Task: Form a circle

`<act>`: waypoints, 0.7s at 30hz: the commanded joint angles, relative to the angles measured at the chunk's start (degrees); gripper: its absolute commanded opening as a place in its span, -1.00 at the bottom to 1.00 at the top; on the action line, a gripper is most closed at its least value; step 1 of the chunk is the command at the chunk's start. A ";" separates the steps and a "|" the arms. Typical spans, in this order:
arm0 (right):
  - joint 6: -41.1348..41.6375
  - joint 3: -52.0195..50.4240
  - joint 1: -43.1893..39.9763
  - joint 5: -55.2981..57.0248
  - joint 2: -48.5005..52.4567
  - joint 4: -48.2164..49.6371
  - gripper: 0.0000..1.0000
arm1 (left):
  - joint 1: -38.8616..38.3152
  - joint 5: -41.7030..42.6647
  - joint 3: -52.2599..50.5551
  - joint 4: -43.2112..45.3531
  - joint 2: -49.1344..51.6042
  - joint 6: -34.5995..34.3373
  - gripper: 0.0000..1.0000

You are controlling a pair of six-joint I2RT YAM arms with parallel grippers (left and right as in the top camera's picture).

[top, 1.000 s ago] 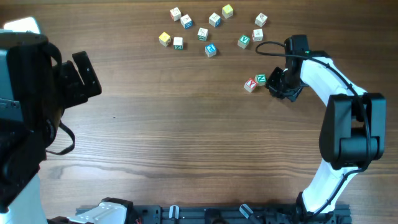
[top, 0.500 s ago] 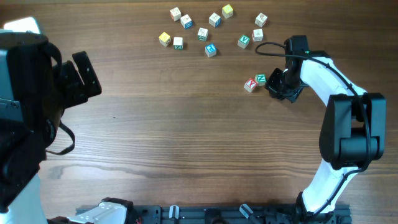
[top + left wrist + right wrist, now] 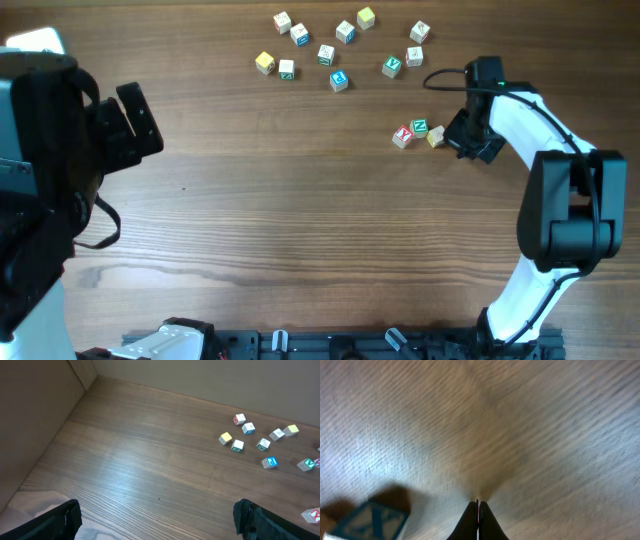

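Observation:
No circle shows in any view. Three small letter cubes sit close together at the right: a red-print cube (image 3: 402,136), a green-print cube (image 3: 420,127) and a plain pale cube (image 3: 436,138). My right gripper (image 3: 456,141) is shut and empty, its tip just right of the pale cube. In the blurred right wrist view its closed fingers (image 3: 478,521) point at bare wood, with a teal-print cube (image 3: 367,522) at the lower left. My left gripper (image 3: 157,525) is open and empty over bare table at the far left (image 3: 130,118).
Several loose letter cubes lie scattered along the table's far edge, from a yellow cube (image 3: 264,63) across a blue-print cube (image 3: 339,80) to a pale cube (image 3: 419,32). The left wrist view shows the same yellow cube (image 3: 226,438) among them.
My right gripper has drawn back to the right, away from the green-print cube. A pale cube now shows between its tip and that cube. The left arm has not moved.

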 commanded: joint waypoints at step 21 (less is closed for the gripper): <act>0.87 -0.20 -0.76 -11.15 -0.20 7.52 -0.91 | 0.26 -0.92 -0.02 -0.02 0.02 0.11 1.00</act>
